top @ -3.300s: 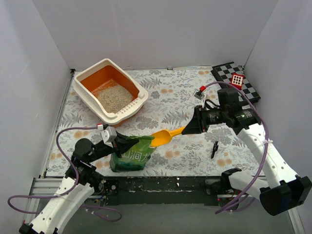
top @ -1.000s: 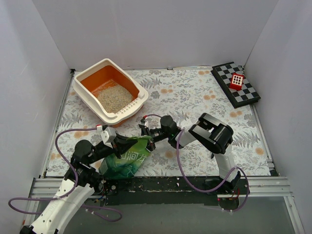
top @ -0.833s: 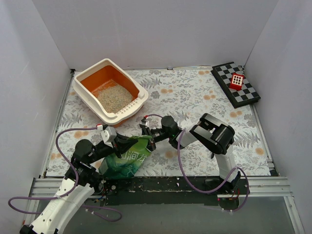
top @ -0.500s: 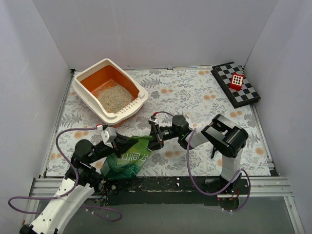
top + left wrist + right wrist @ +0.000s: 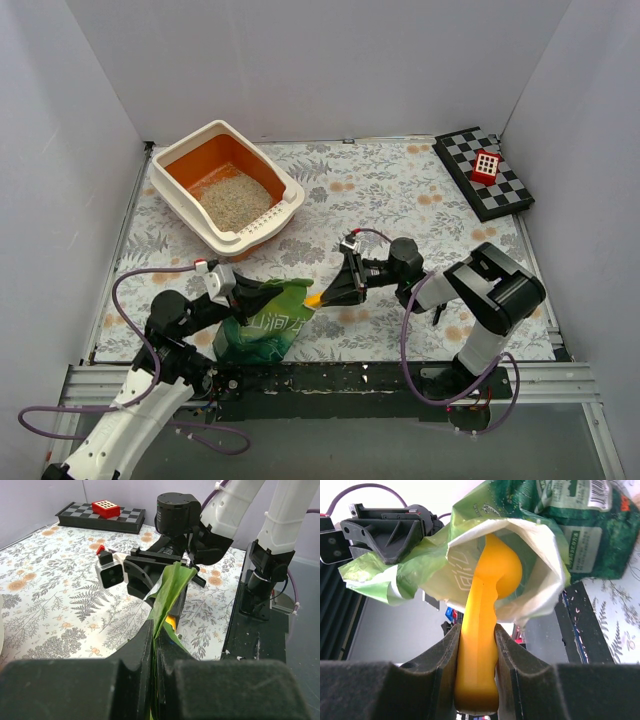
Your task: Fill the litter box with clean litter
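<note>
The right gripper [image 5: 340,291] has drawn back rightward from the green litter bag [image 5: 262,326], clamped on the yellow-orange scoop [image 5: 487,580], whose bowl sits in the bag's mouth. The left gripper [image 5: 154,630] pinches the bag's lip. The litter box [image 5: 292,188], holding clean litter [image 5: 236,200], sits in the far left corner

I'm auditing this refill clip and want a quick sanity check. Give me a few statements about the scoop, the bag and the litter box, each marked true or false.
1. The right pincer grips the scoop by its handle. True.
2. The scoop's bowl is over the litter box. False: it sits in the mouth of the green bag.
3. The litter box's basin is bare. False: clean litter lies in it.
4. The left pincer is shut on the green bag's edge. True.
</note>
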You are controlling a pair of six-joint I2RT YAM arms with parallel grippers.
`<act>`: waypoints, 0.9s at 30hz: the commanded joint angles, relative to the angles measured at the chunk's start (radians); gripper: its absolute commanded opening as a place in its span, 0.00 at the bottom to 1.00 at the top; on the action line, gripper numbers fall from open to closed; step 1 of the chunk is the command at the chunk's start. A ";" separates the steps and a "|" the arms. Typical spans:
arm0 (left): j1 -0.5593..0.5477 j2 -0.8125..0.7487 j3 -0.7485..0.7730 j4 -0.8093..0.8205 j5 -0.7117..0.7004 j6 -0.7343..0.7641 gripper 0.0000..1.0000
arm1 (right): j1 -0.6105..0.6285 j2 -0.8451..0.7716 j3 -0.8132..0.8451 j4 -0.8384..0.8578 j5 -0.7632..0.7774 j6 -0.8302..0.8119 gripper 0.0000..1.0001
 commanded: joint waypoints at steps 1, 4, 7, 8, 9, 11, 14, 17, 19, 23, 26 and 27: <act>-0.002 -0.026 -0.018 0.057 -0.013 0.009 0.00 | -0.055 -0.062 -0.057 0.283 -0.055 0.020 0.01; -0.002 -0.041 -0.029 0.069 -0.016 0.008 0.00 | -0.095 -0.091 -0.092 0.292 -0.068 0.020 0.01; -0.002 -0.041 -0.030 0.074 -0.009 0.008 0.00 | -0.137 -0.122 -0.120 0.295 -0.084 0.020 0.01; -0.002 -0.038 -0.030 0.072 -0.007 0.011 0.00 | -0.148 -0.133 -0.129 0.295 -0.087 0.022 0.01; -0.002 -0.037 -0.030 0.071 -0.004 0.016 0.00 | -0.160 -0.139 -0.138 0.297 -0.093 0.022 0.01; -0.002 -0.031 -0.032 0.069 0.008 0.025 0.00 | -0.186 -0.157 -0.163 0.305 -0.105 0.029 0.01; -0.002 -0.023 -0.032 0.066 0.023 0.031 0.00 | -0.232 -0.179 -0.197 0.332 -0.122 0.042 0.01; -0.002 -0.011 -0.030 0.066 0.039 0.034 0.00 | -0.278 -0.196 -0.229 0.369 -0.137 0.068 0.01; -0.002 -0.005 -0.030 0.066 0.050 0.036 0.00 | -0.307 -0.214 -0.253 0.390 -0.148 0.081 0.01; -0.002 0.003 -0.032 0.071 0.065 0.036 0.00 | -0.361 -0.249 -0.284 0.406 -0.170 0.100 0.01; -0.002 0.011 -0.030 0.071 0.079 0.034 0.00 | -0.399 -0.282 -0.305 0.409 -0.184 0.111 0.01; -0.002 0.012 -0.030 0.071 0.080 0.034 0.00 | -0.407 -0.291 -0.312 0.409 -0.187 0.112 0.01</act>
